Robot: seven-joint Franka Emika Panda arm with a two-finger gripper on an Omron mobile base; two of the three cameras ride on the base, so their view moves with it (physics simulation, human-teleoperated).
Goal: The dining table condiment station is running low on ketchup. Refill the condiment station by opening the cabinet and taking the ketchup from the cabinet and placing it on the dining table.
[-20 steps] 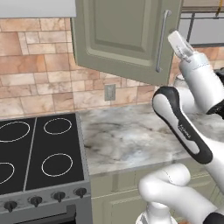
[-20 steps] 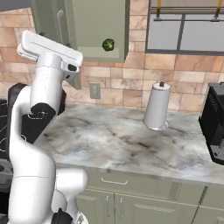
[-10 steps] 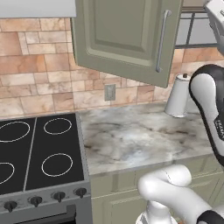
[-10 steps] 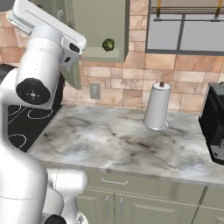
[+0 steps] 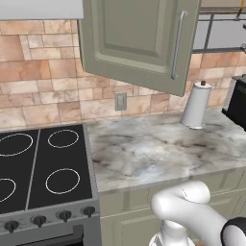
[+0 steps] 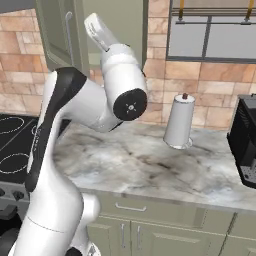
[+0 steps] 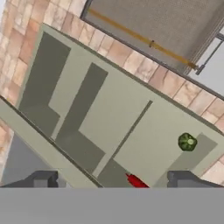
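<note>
The sage-green cabinet door [image 5: 139,43] stands swung open, its long metal bar handle [image 5: 178,45] on the right. In the right base view the door [image 6: 57,35] is at the upper left, behind my raised arm. The hand view looks into the open cabinet [image 7: 109,118] at a tilt. A red ketchup [image 7: 136,181] tip pokes up at the bottom edge, mostly hidden. My gripper [image 7: 113,181] is open, its fingertips [image 7: 43,179] wide apart, with nothing between them and well short of the ketchup. The dining table is out of view.
A small green round object [image 7: 187,141] sits in the cabinet to the right of the ketchup. On the marbled counter [image 5: 158,149] stands a paper towel roll [image 5: 196,105]. A black stove [image 5: 43,173] is at the left, a black machine [image 6: 245,145] at the right, and a window above.
My arm has swung up and away from the door's handle side, leaving the left base view. The cabinet door stays open. The jaws stay wide.
</note>
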